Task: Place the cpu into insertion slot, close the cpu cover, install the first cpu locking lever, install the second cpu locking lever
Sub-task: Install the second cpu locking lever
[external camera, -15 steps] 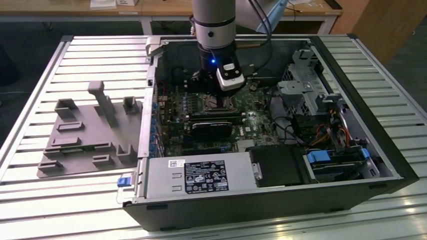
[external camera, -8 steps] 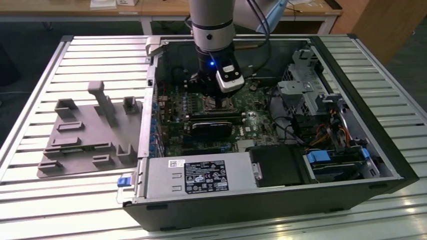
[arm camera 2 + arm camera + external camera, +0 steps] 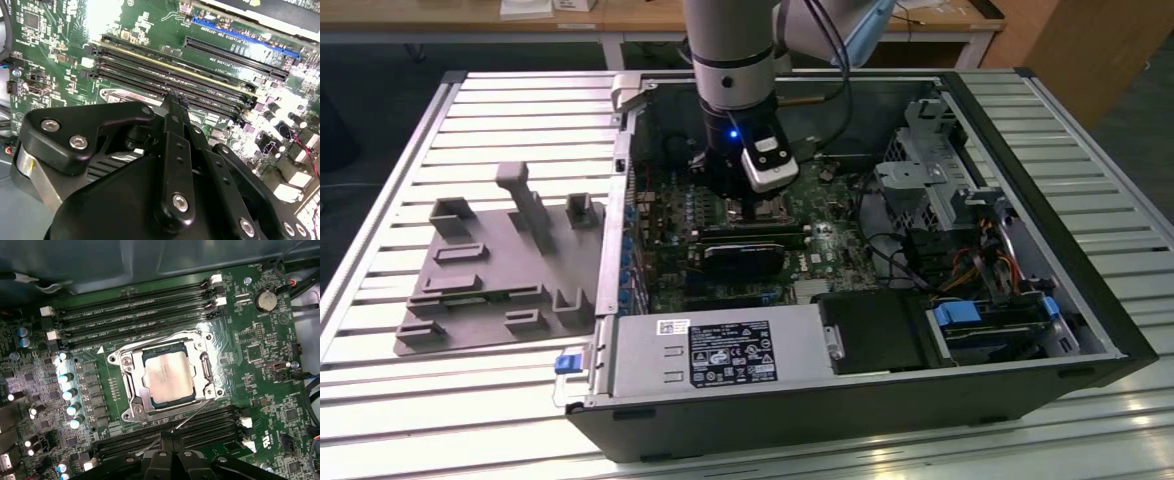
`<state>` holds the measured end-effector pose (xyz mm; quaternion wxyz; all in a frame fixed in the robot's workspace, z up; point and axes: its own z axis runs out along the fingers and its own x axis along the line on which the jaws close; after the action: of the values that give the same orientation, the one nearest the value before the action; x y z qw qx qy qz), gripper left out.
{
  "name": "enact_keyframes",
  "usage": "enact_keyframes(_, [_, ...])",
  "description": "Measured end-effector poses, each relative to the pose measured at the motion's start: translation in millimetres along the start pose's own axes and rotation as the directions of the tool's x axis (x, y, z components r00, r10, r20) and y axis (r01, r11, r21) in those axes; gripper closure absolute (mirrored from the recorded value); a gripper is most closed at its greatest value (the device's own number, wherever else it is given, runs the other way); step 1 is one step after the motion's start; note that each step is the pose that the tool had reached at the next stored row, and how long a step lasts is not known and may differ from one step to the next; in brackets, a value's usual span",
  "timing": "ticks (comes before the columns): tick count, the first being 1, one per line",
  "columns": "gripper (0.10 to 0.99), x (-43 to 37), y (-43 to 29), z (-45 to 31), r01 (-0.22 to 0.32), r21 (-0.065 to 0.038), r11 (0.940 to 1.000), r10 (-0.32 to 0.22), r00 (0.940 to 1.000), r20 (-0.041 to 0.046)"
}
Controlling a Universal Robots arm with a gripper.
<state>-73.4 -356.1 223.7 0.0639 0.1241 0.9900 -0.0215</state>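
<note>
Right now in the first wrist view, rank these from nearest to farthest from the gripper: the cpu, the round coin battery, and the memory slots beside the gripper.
1. memory slots, right beside the gripper.
2. cpu, mid-board inside the cpu cover.
3. coin battery, at the far board corner.

Silver-grey tubular arm (image 3: 731, 45), black gripper (image 3: 175, 107) linkage studded with silver screws, trailed dark cables, glowed blue.

One cpu (image 3: 168, 377), one cpu cover (image 3: 131, 374), one open computer case (image 3: 1067, 240), one grey fixture plate (image 3: 480, 270)
</note>
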Motion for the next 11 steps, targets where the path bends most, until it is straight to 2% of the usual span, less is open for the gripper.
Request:
enact_keyframes(3, [0.984, 0.4, -1.2, 1.5, 0.007, -0.005, 1.0, -0.007, 1.0, -0.0006])
enact_keyframes(7, [0.984, 0.4, -1.2, 1.5, 0.008, -0.005, 1.0, -0.008, 1.0, -0.0007])
enact_keyframes(8, [0.984, 0.2, -1.7, 1.5, 0.008, -0.008, 0.9999, -0.008, 1.0, -0.0017])
enact_keyframes(11, [0.984, -0.5, -5.1, 2.5, 0.004, -0.034, 0.9994, -0.004, 1.0, -0.0079])
